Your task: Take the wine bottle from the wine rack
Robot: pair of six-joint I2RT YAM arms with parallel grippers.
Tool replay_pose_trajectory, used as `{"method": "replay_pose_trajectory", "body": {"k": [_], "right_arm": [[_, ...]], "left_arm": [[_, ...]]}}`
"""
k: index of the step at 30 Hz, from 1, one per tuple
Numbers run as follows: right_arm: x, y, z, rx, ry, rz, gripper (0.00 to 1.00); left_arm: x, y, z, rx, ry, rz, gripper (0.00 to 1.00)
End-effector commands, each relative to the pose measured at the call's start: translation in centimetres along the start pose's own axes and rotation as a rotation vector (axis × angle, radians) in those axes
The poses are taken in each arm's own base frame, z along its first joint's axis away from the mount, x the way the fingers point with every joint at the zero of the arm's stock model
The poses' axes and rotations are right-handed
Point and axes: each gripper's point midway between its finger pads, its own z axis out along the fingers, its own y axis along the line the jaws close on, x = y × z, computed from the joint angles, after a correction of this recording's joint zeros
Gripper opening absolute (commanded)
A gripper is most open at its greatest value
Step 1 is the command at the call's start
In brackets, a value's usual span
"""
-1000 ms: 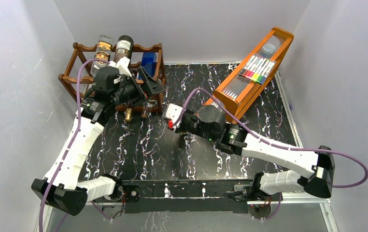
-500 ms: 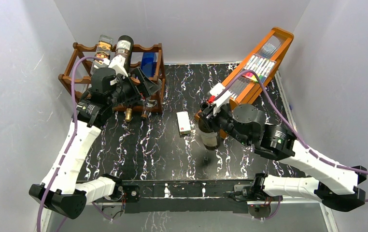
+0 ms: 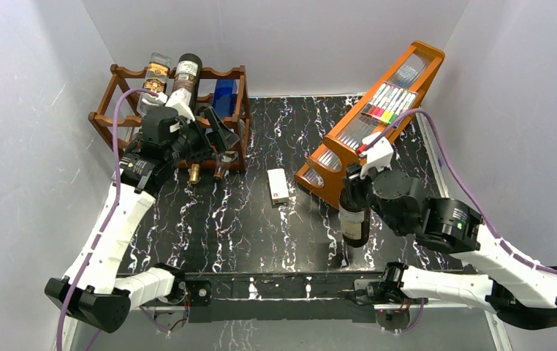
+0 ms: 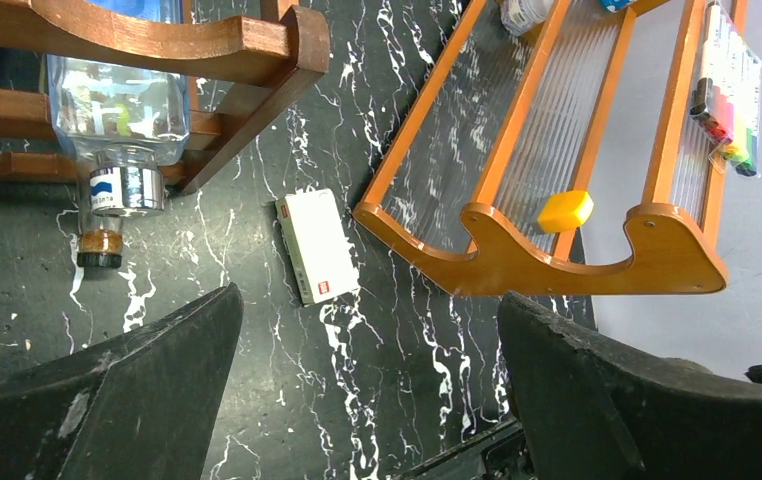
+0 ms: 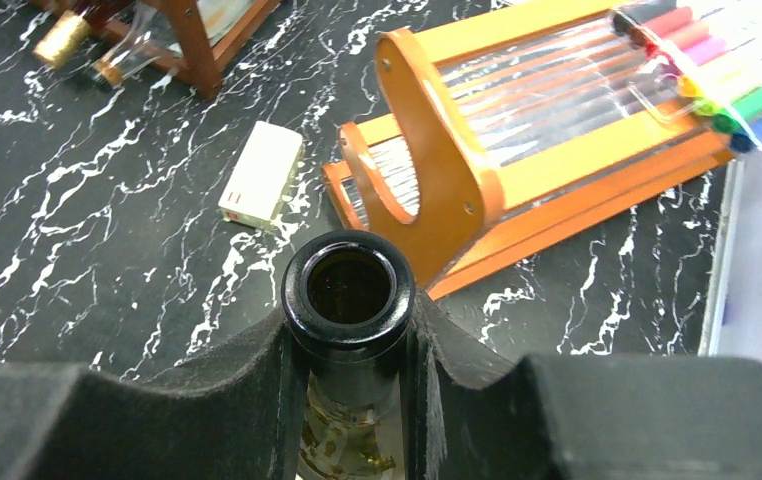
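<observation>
Clamped at the neck by the right gripper (image 5: 349, 340), the dark glass wine bottle (image 3: 354, 219) is swung rightward, clear of the reddish-brown wooden wine rack (image 3: 224, 72).

This is a robotics lab cell, no question. Plain white panels (image 3: 297, 44) box the scene in on the left, back and right, and the bench (image 3: 217, 219) wears a black marble-look sheet. Along the bottom of the frame, a dark mounting rail (image 3: 275, 281) carries two white arms, the left arm (image 3: 111, 234) and the right arm (image 3: 509, 267), each trailing a purple cable (image 3: 118, 146). The props are an odd mix: a wine rack (image 3: 226, 72) upper left, an orange stand (image 3: 319, 183) with coloured markers (image 3: 387, 108) upper right, and a small white box (image 3: 278, 186) mid-frame.
</observation>
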Motion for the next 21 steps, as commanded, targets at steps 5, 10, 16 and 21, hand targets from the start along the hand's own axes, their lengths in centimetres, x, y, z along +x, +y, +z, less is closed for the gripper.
{"method": "replay_pose_trajectory", "body": {"k": [5,10,16,21], "right_arm": [[-4.4,2.6,0.2,-0.135,-0.219,0.096,0.0],[-4.9,5.4,2.1,-0.21,-0.328,0.091,0.0],[-6.4,5.3,5.0,-0.091,-0.435,0.071,0.0],[-8.2,5.3,7.0,-0.045,-0.501,0.078,0.0]], "left_arm": [[-0.7,0.0,-1.5,-0.003,-0.045,0.037,0.98],[-0.4,0.3,-2.2,-0.017,-0.052,0.029,0.98],[-0.4,0.5,-3.4,-0.038,-0.063,0.035,0.98],[-0.5,0.7,-4.3,-0.051,-0.076,0.036,0.98]]}}
